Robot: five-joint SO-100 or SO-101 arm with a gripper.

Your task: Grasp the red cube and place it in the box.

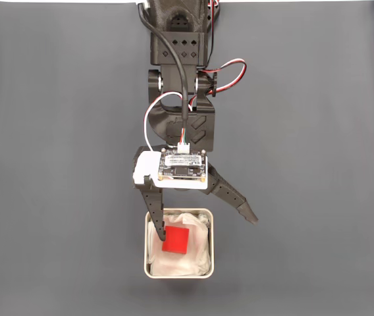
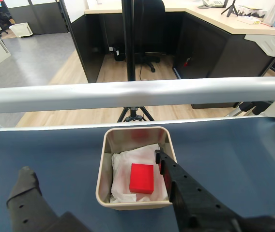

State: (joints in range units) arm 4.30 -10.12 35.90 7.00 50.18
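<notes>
Cube (image 1: 175,239): lay on the white lining inside the box (image 1: 210,245), released. Tool (image 1: 207,229): fingers spread wide, holding nothing, one tip inside the rim beside the cube. Placement apparently complete; only withdrawal from the desk (image 1: 55,197) left.

The small bright red cube (image 1: 175,239) lies inside the square pale-rimmed box with the white soft lining (image 1: 209,242), resting on that lining near the middle. In the fixed view the box sits at the near edge of the dark table mat (image 1: 55,164), with the black two-finger gripper (image 1: 207,228) directly above it (one finger (image 1: 155,214) dips into the box just left of the cube, the other reaches out past the box's right rim). In the wrist view a pale metal rail (image 2: 137,94) runs left to right beyond the box.
</notes>
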